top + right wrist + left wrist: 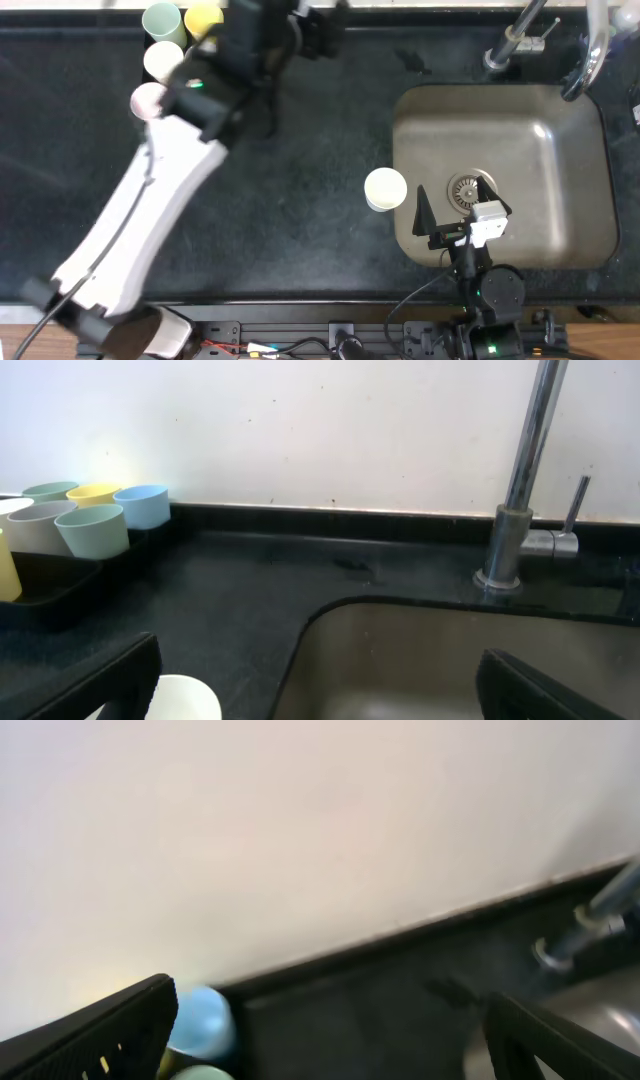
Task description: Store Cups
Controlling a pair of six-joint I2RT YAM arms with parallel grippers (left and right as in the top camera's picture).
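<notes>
The left arm stretches from the lower left of the top view to the upper centre. The left gripper faces the back wall, fingers spread wide with nothing between them. The stored cups cluster in the upper left, right beside that arm, and a blue cup sits close to one finger. The right arm is folded low at the lower right. The right gripper is spread open and empty over the left part of the sink. A loose cup stands on the counter just left of the sink, near this gripper but not touching it.
</notes>
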